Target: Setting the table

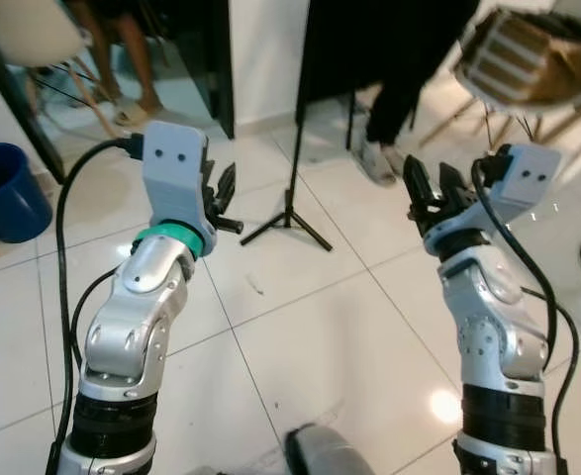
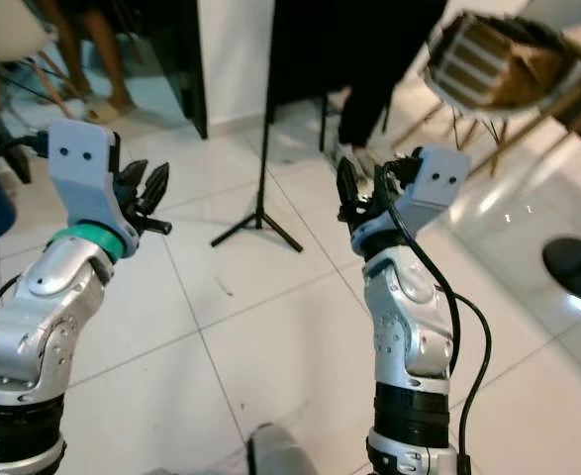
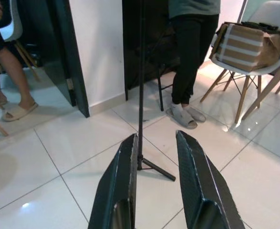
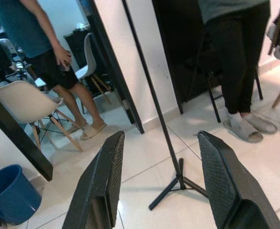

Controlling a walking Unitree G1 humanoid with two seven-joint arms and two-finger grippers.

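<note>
Your left end effector (image 3: 154,191) and right end effector (image 4: 161,186) are both raised, fingers parted, holding nothing. The tripod stand (image 1: 288,213) is cut off at the frame's top. A person (image 3: 190,57) shows only from the waist down.

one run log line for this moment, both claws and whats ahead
left claw: open, empty, raised | right claw: open, empty, raised | ahead: black tripod stand on white tile floor | person standing beyond | no tableware held

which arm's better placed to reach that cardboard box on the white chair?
Right, likely. The cardboard box on the white chair lies ahead to the robot's right, nearer the right gripper. Left gripper is farther. Both open, empty.
</note>
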